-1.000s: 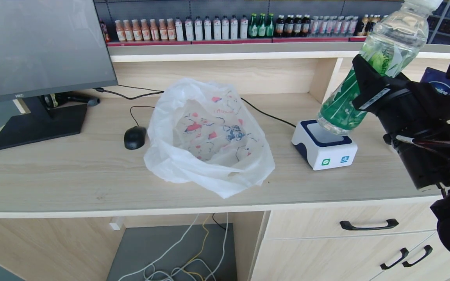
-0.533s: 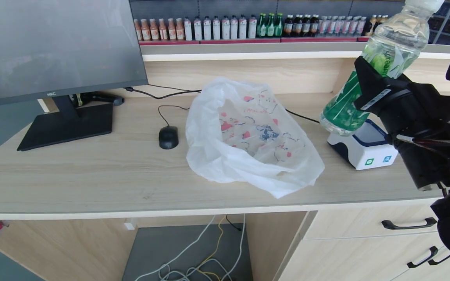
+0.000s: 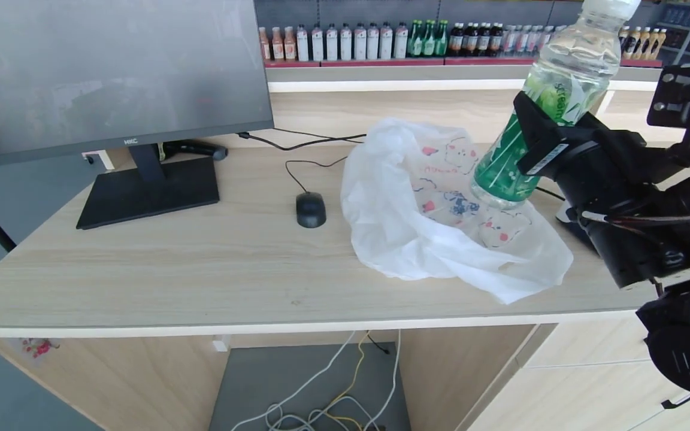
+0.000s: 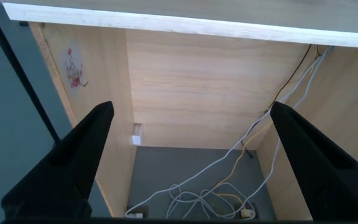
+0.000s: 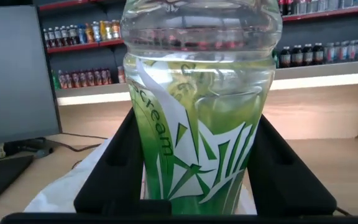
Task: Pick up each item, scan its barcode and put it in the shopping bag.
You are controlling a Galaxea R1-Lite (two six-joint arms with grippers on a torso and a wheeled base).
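A pale wooden shop counter runs across the head view, with a shelf of drinks along the back wall at 12 o'clock. On the counter, a monitor stands at 10 o'clock and a mouse lies near the middle. Just to the mouse's 3 o'clock, the white shopping bag slumps with its mouth gaping upward, so it can take something dropped from above.

The right gripper is clenched on the green-labelled bottle, with one finger on each side of its waist. Gripping at mid-body leaves the base free and the label facing out. The bottle leans, its cap toward 1 o'clock and its base toward 7 o'clock. The base hangs in the air over the bag's 2 o'clock edge and does not touch the plastic. From that position, the step in hand appears to be bagging. The bottle needs to go further in over the opening and lower before release, or it may catch the loose rim and roll off.

At the bag's 3 o'clock, a corner of what may be the scanner shows behind the arm.

The left gripper hangs below the counter edge with its jaws spread and nothing between them. It points at the loose cables under the desk, seemingly parked out of the way.
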